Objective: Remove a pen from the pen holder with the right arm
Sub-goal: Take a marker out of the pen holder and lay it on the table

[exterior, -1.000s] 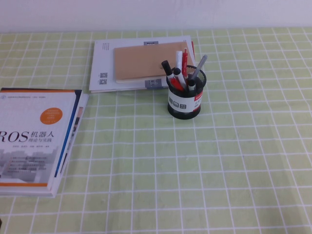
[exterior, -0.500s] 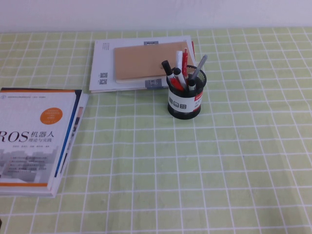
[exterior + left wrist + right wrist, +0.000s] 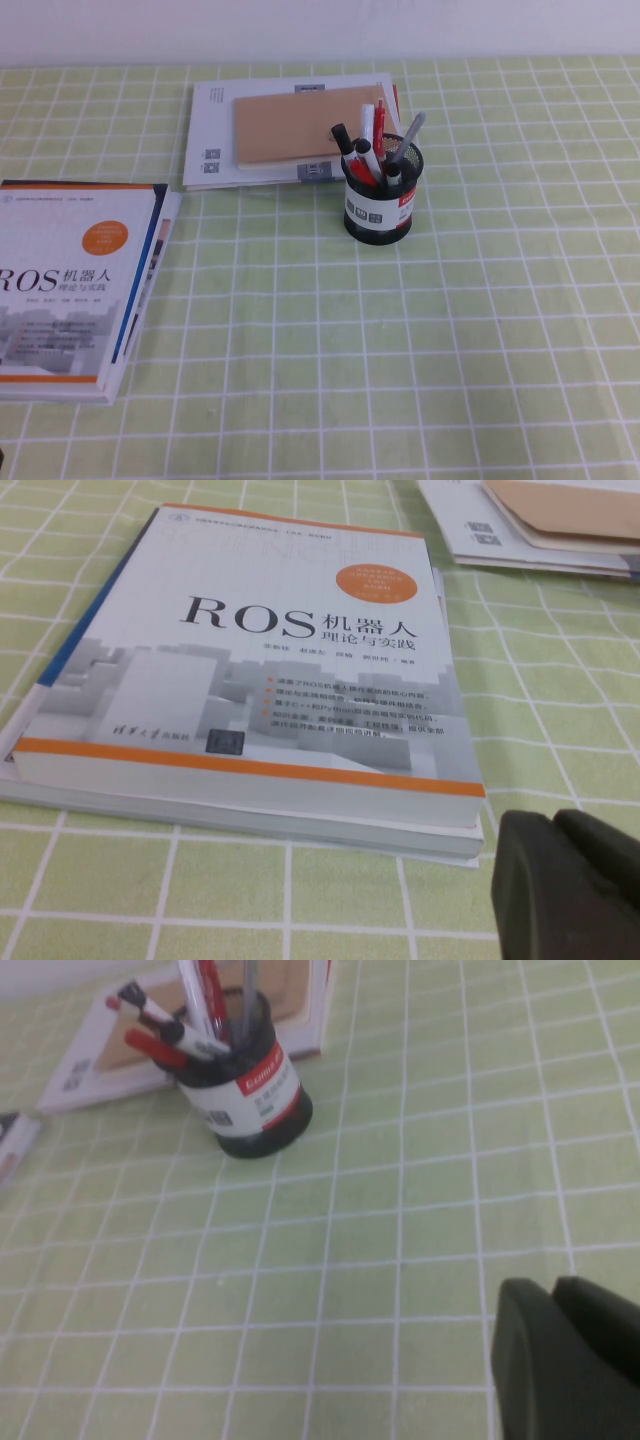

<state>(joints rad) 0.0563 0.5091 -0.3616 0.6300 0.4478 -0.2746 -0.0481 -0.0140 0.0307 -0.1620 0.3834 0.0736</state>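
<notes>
A black mesh pen holder (image 3: 379, 205) (image 3: 252, 1100) stands on the green checked cloth just right of the stacked books, holding several pens (image 3: 372, 140) (image 3: 190, 1010) in red, white, black and grey. Neither arm shows in the high view. In the right wrist view my right gripper (image 3: 560, 1295) hovers low over bare cloth, well short of the holder, its two dark fingers pressed together with nothing between them. In the left wrist view my left gripper (image 3: 558, 825) sits shut beside the corner of the ROS book (image 3: 290, 670).
A thick ROS textbook (image 3: 70, 285) lies at the left edge. A brown notebook on a white book (image 3: 290, 130) lies just behind and left of the holder. The green gridded tablecloth (image 3: 480, 330) spreads to the right and front.
</notes>
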